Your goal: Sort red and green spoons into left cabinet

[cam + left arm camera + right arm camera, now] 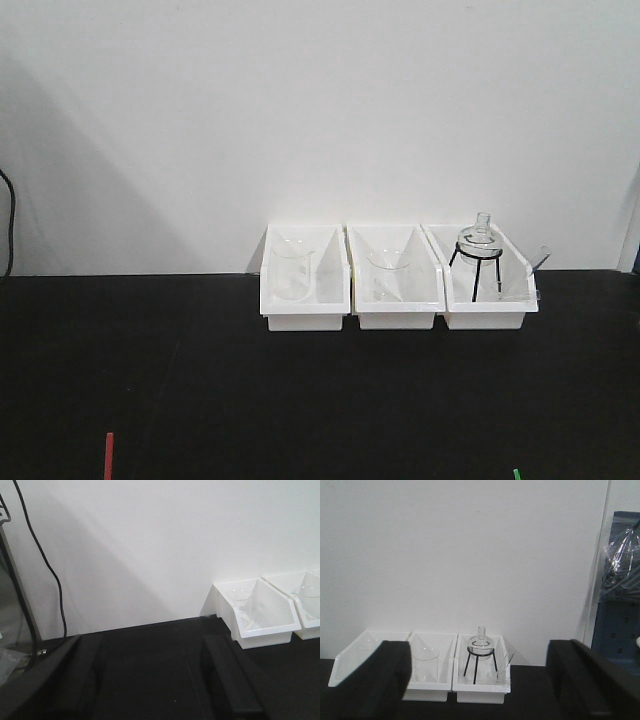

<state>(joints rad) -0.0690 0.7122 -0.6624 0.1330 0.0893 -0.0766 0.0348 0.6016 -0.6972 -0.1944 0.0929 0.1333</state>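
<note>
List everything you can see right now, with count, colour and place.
table: one, black, foreground
wall: one, white, behind the table
bins: three, white, side by side at the wall
beaker: one, clear, left bin
glass vessel: one, clear, middle bin
flask: one, clear, on a black tripod in the right bin
red spoon: one, red, end showing at bottom left edge
green spoon: one, green, tip showing at bottom right edge
cable: one, black, down the wall at left
left fingers: two, black, spread apart, empty
right fingers: two, black, spread apart, empty
</note>
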